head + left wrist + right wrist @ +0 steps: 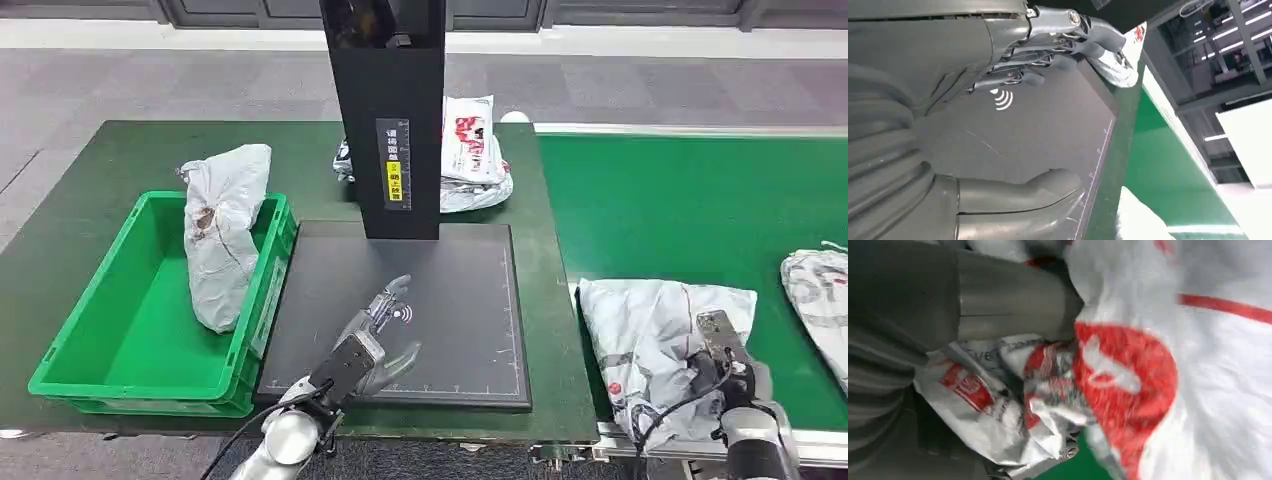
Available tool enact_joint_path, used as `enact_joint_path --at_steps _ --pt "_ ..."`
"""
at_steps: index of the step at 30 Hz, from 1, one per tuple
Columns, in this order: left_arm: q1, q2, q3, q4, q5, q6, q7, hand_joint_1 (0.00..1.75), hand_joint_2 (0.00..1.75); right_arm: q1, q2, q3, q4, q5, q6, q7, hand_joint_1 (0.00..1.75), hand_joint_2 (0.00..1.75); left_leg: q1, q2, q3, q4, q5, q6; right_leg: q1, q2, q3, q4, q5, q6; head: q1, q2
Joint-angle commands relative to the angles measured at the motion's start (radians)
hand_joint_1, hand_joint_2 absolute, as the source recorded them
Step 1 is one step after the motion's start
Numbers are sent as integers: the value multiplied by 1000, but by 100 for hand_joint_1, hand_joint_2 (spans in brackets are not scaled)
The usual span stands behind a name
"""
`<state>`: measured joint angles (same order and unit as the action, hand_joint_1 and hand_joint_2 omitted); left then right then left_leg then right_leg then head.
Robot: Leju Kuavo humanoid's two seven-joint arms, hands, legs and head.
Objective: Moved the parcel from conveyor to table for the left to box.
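Note:
A grey-white plastic parcel (650, 340) with red print lies on the green conveyor (700, 200) at its near edge. My right hand (725, 360) lies on the parcel's near right part. In the right wrist view the thick thumb (1008, 295) digs into the crumpled parcel (1198, 365), whose film bunches around the hand, so the hand grips it. My left hand (385, 335) hovers open over the black pad (450, 330) on the table, with its fingers (1058, 35) spread and nothing in them.
A green bin (130, 340) at the table's left holds a grey parcel (225, 235) leaning on its far wall. A black post (390, 110) rises behind the pad, with another parcel (475, 150) beside it. A further parcel (820, 290) lies at the conveyor's right edge.

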<state>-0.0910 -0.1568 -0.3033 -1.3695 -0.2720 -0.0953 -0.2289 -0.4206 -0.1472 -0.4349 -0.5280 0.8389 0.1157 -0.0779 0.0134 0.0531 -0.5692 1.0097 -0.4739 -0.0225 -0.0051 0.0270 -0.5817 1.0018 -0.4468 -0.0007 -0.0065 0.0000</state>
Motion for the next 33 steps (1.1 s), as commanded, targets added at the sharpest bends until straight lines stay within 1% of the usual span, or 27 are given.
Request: enact_joint_path --at_steps 1,5,6,7,8,9,10,11,12,13,14,15,16,17,19,23,25,27,29,33 --pt "-2 32 -3 60 7 30 -31 0 175 -51 57 -79 36 -338 221 -76 175 175 -1 -6 -3 -2 3 1 -1 -5 -2 -1 1 0 0 0" --pt "-4 31 -4 60 7 29 -30 0 175 -50 57 -76 36 -341 219 -76 175 175 -1 -12 -3 -1 3 2 -1 -12 -1 0 0 0 0 0" --pt "-4 29 -2 60 8 36 -34 0 175 -59 62 -105 44 -416 276 -107 175 175 -1 -16 -5 -2 5 2 -1 -15 -2 -2 0 0 0 0" --pt "-7 27 -3 67 9 40 -37 0 175 -67 69 -102 42 -467 296 -114 175 175 -2 -17 -4 -1 5 2 -1 -16 -1 -1 -1 1 0 0" --pt "-11 26 -5 71 11 44 -40 0 175 -79 84 -76 25 -558 332 -119 175 175 -2 -21 -4 -3 6 2 -1 -19 -1 -2 -1 1 0 0" --pt "-13 25 -6 73 11 46 -41 0 175 -89 107 -56 -3 -605 354 -134 175 175 -2 -21 -1 -2 7 1 -1 -20 -3 -1 -1 1 0 0" --pt "-15 25 -8 74 11 47 -41 0 175 -86 131 -12 -58 -659 349 -112 175 175 -2 -21 0 -2 8 1 -1 -19 -4 -1 -1 1 0 0" --pt "-17 24 -7 76 11 48 -41 0 175 -83 153 34 -123 -716 365 -108 175 175 -3 -18 -2 -1 7 1 -2 -16 -7 1 0 0 0 0" --pt "-18 22 -4 77 10 49 -41 0 175 -75 169 97 -204 -786 352 -83 175 175 -3 -19 -2 -3 8 1 -2 -16 -7 0 0 0 0 0" --pt "-19 20 0 77 10 50 -41 0 175 -76 180 135 -255 -831 346 -58 175 175 -4 -16 -4 -2 7 1 -2 -14 -7 2 0 0 0 0" --pt "-18 19 2 77 9 51 -42 0 175 -60 177 182 -310 -889 318 -16 175 175 -4 -17 -10 -1 8 1 -2 -16 -9 3 0 0 0 0" --pt "-17 18 5 76 7 52 -43 0 175 -52 170 226 -349 -941 322 -27 175 175 -4 -19 -14 0 8 1 -2 -18 -10 3 -1 0 0 0" --pt "-15 16 9 75 5 53 -43 0 175 -49 168 261 -385 -969 314 -30 175 175 -4 -20 -14 -1 8 1 -2 -18 -11 3 -1 0 0 0" --pt "-14 14 15 77 2 54 -44 0 175 -46 170 300 -439 -1004 307 -27 175 175 -4 -22 -13 0 8 1 -2 -21 -11 3 -2 0 0 0" --pt "-16 10 27 88 -4 53 -49 0 175 -42 173 353 -528 -1060 304 -26 175 175 -5 -24 -8 -1 10 1 -2 -21 -12 3 -2 0 0 0" --pt "-29 -5 41 110 -17 45 -55 0 175 -38 187 406 -651 -1098 283 -12 175 175 -5 -27 -9 0 11 1 -2 -25 -13 4 -2 0 0 0" --pt "-36 -8 43 120 -23 42 -57 0 175 -36 198 422 -692 -1109 288 -10 175 175 -6 -28 -9 0 11 1 -2 -24 -13 4 -2 0 0 0" --pt "-45 -11 43 136 -28 40 -58 0 175 -36 208 447 -731 -1110 296 -7 175 175 -5 -30 -9 -1 11 1 -2 -26 -12 3 -2 0 0 0" --pt "-54 -15 43 151 -32 39 -60 0 175 -41 214 469 -751 -1112 295 -1 175 175 -5 -32 -10 0 11 1 -1 -28 -13 4 -2 0 0 0" --pt "-54 -15 43 151 -32 39 -60 0 175 -39 212 468 -750 -1112 294 -2 175 175 -5 -33 -10 -1 11 1 -1 -29 -12 2 -2 0 0 0"
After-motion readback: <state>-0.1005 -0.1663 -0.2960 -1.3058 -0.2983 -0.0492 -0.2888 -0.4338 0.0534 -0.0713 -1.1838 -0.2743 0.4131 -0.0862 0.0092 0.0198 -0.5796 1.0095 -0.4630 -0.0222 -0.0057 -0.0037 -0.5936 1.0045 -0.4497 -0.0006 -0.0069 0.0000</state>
